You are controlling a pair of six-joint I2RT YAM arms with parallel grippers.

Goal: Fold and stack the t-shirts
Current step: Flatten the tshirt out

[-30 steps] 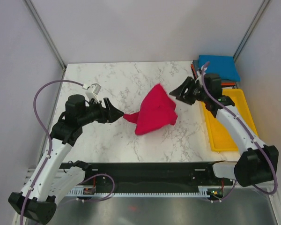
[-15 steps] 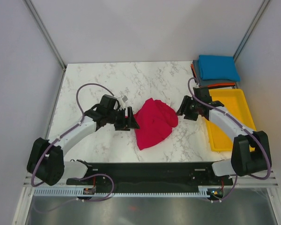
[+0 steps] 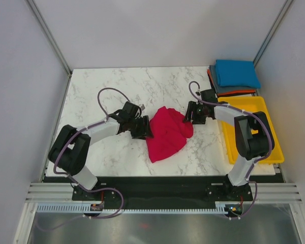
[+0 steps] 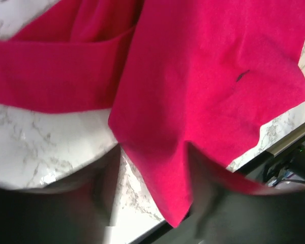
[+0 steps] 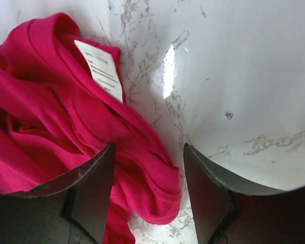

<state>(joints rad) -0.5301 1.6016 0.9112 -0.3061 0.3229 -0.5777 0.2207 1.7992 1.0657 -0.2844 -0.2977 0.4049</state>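
The crimson-red t-shirt point(image 3: 166, 133) lies unfolded and rumpled in a loose heap near the middle of the marble tabletop point(image 3: 107, 86). In the right wrist view its ribbed neckline shows at the top of the bunched cloth, with a white label point(image 5: 102, 68) turned outward. In the left wrist view a broad flat panel of the shirt point(image 4: 213, 76) overlaps a band of cloth, and a pointed corner reaches toward the near edge of the tabletop.

The left hand point(image 3: 145, 129) sits low at the shirt's left edge. Its fingers point(image 4: 105, 188) are spread wide, with that pointed corner lying between them and not gripped. The right hand point(image 3: 189, 115) sits low at the shirt's upper right edge. Its fingers point(image 5: 94, 190) are also spread apart, with folds of red cloth point(image 5: 51, 127) between them and bare marble under the right one.

At the far right corner the other shirts are stacked as folded rectangles: a bright blue tee point(image 3: 237, 72) on top, a dark grey tee point(image 3: 227, 90) under it, and an orange edge point(image 3: 209, 75) showing beneath. Just in front of that stack sits a yellow tray point(image 3: 251, 104), and the right arm reaches across it.
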